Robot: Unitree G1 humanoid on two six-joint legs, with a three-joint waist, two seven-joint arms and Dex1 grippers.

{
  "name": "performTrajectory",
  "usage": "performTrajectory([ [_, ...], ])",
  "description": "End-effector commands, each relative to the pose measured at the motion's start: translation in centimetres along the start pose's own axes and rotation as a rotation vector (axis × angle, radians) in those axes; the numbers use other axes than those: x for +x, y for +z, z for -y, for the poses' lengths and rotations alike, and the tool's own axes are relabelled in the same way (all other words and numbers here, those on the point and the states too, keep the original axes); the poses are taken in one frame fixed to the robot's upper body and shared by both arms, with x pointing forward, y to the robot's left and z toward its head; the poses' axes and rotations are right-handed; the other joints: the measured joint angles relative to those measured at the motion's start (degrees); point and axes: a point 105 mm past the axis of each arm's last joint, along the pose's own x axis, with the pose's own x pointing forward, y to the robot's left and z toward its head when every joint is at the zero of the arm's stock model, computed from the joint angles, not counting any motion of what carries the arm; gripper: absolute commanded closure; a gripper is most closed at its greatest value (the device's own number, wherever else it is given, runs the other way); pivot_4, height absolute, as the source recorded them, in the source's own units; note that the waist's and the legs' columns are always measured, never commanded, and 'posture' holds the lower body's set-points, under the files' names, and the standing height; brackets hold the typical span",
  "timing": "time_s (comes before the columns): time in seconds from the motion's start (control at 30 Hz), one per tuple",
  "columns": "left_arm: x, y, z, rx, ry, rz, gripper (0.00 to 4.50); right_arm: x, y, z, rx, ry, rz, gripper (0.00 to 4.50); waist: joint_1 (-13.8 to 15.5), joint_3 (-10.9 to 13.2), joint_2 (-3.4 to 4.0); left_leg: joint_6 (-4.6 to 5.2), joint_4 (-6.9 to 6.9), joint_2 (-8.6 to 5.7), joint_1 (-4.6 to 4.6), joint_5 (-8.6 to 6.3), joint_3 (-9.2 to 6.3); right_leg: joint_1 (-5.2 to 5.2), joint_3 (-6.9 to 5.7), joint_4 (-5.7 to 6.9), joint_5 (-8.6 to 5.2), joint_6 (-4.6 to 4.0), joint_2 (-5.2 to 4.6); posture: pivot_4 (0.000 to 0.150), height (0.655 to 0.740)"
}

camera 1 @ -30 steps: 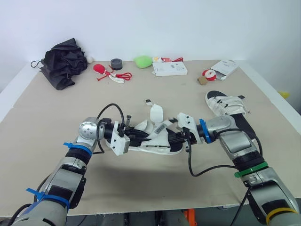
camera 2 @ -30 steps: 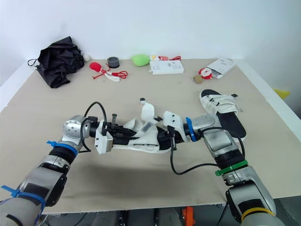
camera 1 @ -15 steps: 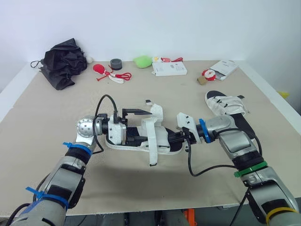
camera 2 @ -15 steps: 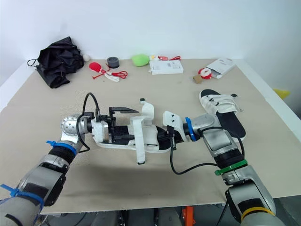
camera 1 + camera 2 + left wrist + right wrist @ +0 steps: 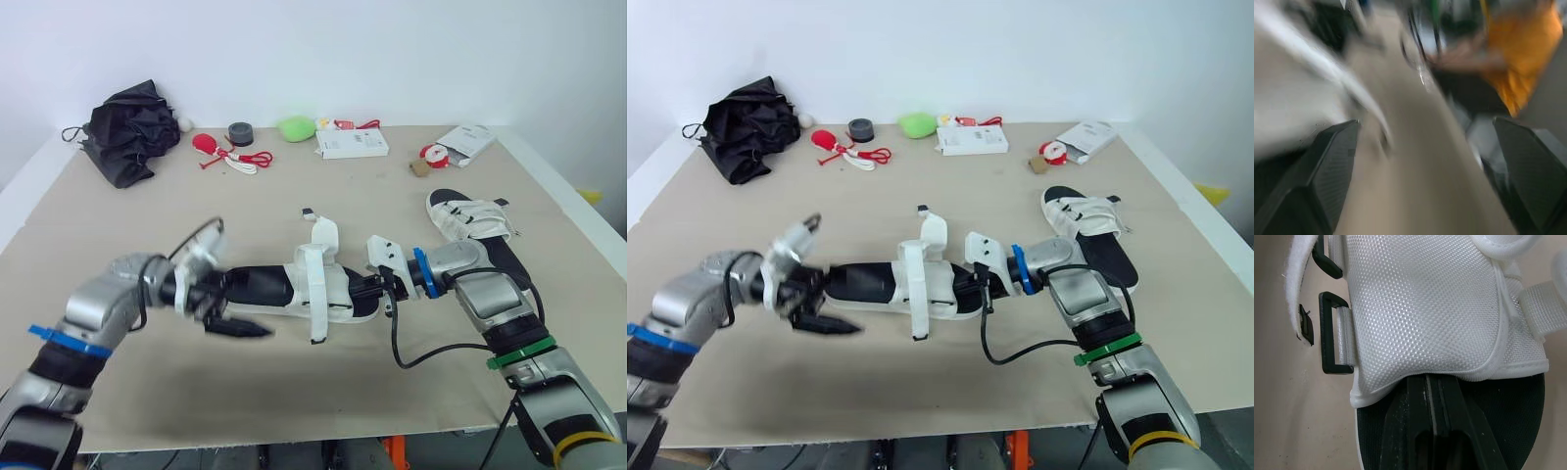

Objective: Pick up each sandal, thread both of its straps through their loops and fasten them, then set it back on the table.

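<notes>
The sandal [image 5: 284, 289] lies low at the middle of the surface [image 5: 118, 225], its long axis running from the robot's left to its right; whether its sole rests on the surface I cannot tell. The right end effector [image 5: 364, 287] is clamped on the sandal's right-hand end; the right wrist view shows its fingers pressed together on the black sole just under the white upper, with a black loop [image 5: 1334, 340] beside it. The left end effector [image 5: 235, 305] sits just off the opposite end, fingers spread wide and gripping nothing. One strap [image 5: 313, 294] drapes across the footbed with its tip dangling over the near edge; the other strap [image 5: 324, 235] stands up on the far side, unthreaded. Both loose ends lie to the right of the left end effector, between the two, so the free left arm looks the one to reach along the sandal's axis. A second sandal [image 5: 470, 220] rests well apart, at the far right.
</notes>
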Motion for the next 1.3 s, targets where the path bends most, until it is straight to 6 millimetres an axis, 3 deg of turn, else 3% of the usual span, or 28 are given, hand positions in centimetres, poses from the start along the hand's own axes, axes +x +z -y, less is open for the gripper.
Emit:
performTrajectory([
  [0.03,0.9,-1.3,-1.2,-0.034,0.103,-0.025,0.02,0.7,-3.2,-1.2,0.099,0.030,-0.105,4.50,0.1,0.0,-0.02,0.00,0.00,0.02,-0.03,0.01,-0.05,-0.07,0.02,0.00,-0.01,-0.02,-0.04,0.150,0.7400],
  [0.17,2.5,-1.0,-1.9,-0.129,0.176,0.052,0.02,0.7,-3.3,-1.4,0.106,0.034,-0.107,4.50,0.1,0.0,-0.01,-0.01,0.01,0.03,-0.03,0.01,-0.11,-0.11,-0.03,0.00,-0.02,-0.04,-0.09,0.150,0.7400],
  [0.57,6.7,-0.3,-1.0,-0.285,0.134,0.138,0.02,0.8,-3.3,-2.1,0.127,0.048,-0.123,4.50,0.2,0.0,-0.03,-0.03,-0.07,-0.08,-0.04,-0.05,-0.14,0.16,0.04,0.00,-0.14,-0.05,-0.04,0.150,0.7400],
  [0.8,7.1,-0.1,-1.2,-0.332,0.138,0.158,0.02,1.3,-3.0,-1.8,0.124,0.053,-0.124,4.50,0.1,0.0,-0.04,-0.04,-0.07,-0.06,-0.03,-0.06,-0.17,0.17,0.09,0.00,-0.15,-0.04,0.09,0.150,0.7400],
  [0.83,7.1,-0.1,-1.3,-0.332,0.144,0.156,0.54,1.3,-3.0,-1.7,0.122,0.053,-0.123,4.50,0.1,0.0,-0.04,-0.04,-0.07,-0.05,-0.01,-0.06,-0.16,0.18,0.08,0.00,-0.15,-0.04,0.10,0.150,0.7400],
  [0.87,7.0,-0.1,-1.4,-0.336,0.151,0.156,0.77,1.4,-2.9,-1.7,0.121,0.053,-0.123,4.50,0.1,0.0,-0.04,-0.04,-0.07,-0.04,0.00,-0.06,-0.16,0.18,0.09,0.01,-0.15,-0.04,0.11,0.150,0.7400],
  [1.1,7.1,-0.1,-2.7,-0.357,0.229,0.168,4.26,1.6,-2.5,-1.1,0.106,0.051,-0.112,4.50,0.0,0.0,-0.04,-0.05,-0.07,0.01,0.05,-0.04,-0.16,0.19,0.12,0.05,-0.13,-0.04,0.15,0.150,0.7400],
  [1.13,7.1,-0.1,-2.9,-0.360,0.236,0.167,4.46,1.7,-2.4,-1.1,0.106,0.051,-0.112,4.50,0.0,0.0,-0.04,-0.05,-0.07,0.00,0.07,-0.03,-0.17,0.20,0.13,0.06,-0.13,-0.03,0.15,0.150,0.7400],
  [1.3,6.4,-0.1,-3.1,-0.355,0.257,0.159,4.46,1.8,-2.2,-0.8,0.097,0.050,-0.107,4.50,0.0,0.0,-0.04,-0.01,-0.06,0.01,0.21,0.04,-0.17,0.26,0.11,0.08,-0.06,-0.01,0.16,0.150,0.7400],
])
